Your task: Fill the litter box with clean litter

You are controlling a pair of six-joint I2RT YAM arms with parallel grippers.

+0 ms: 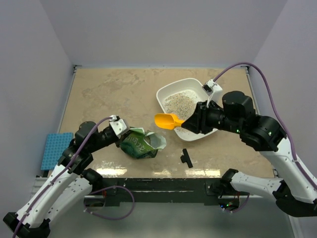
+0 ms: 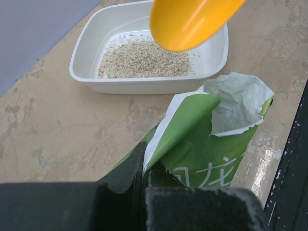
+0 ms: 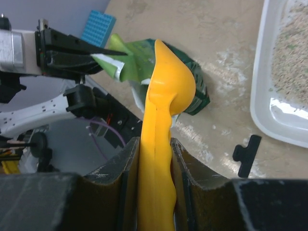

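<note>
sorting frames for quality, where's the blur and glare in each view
Top external: even light, soft shadows, pale sheen on the mottled tan tabletop near its front edge. Left wrist: the orange plastic scoop is close and out of focus, the white shallow plastic litter box sharp. Right wrist: a bright glare patch on the litter box floor.

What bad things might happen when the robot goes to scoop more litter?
1. The left hand only pinches the green bag by its top edge, so the yellow scoop pushing in might tug it loose or tip the bag.
2. The bag's mouth looks crumpled and narrow; the scoop, held by the right hand, may catch on it.
3. Bare table lies between the bag and the litter box, so clean litter could spill there on the way.
</note>
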